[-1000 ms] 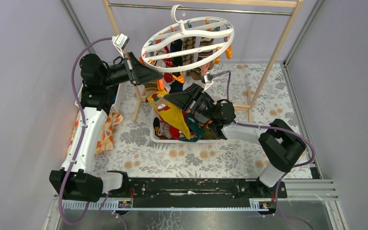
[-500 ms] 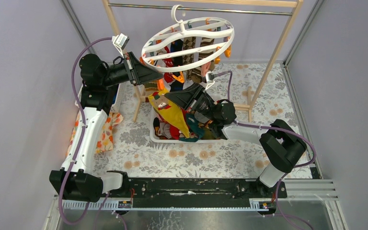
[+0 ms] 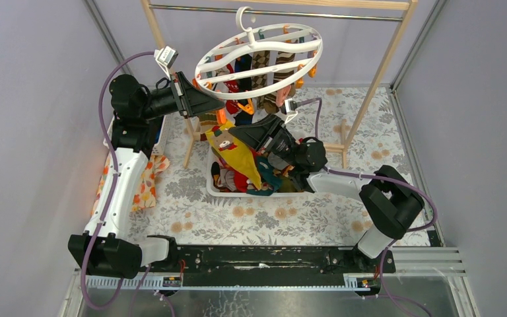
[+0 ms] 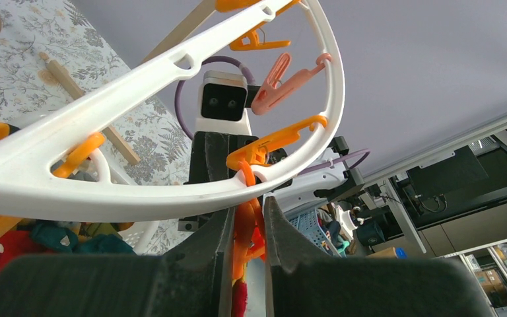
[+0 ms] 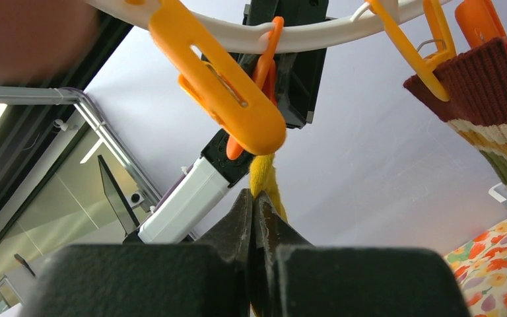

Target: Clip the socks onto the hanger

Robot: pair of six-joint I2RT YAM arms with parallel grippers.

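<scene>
The white oval hanger [image 3: 317, 49] hangs from the rail with several socks [image 3: 264, 66] clipped under it. My left gripper [image 3: 219, 107] reaches under its near rim and is shut on a dangling orange clip [image 4: 247, 231], squeezed between the fingers [image 4: 284, 231] just below the ring [image 4: 138, 198]. My right gripper [image 3: 231, 134] is shut on the top edge of a mustard sock [image 3: 241, 162] and holds it up right below that clip [image 5: 264, 66]. In the right wrist view the sock [image 5: 267, 181] rises from the shut tips [image 5: 256, 198] toward the clip's mouth.
A white basket [image 3: 212, 188] with several more socks [image 3: 264, 181] sits under the right arm. The wooden rail frame [image 3: 370, 92] stands behind. An orange-flowered cloth [image 3: 148, 185] lies left. A second orange clip [image 5: 231, 99] and a hung brown striped sock [image 5: 488, 105] are close by.
The right gripper has edged slightly up and right with the mustard sock. The left arm and the hanger have barely moved.
</scene>
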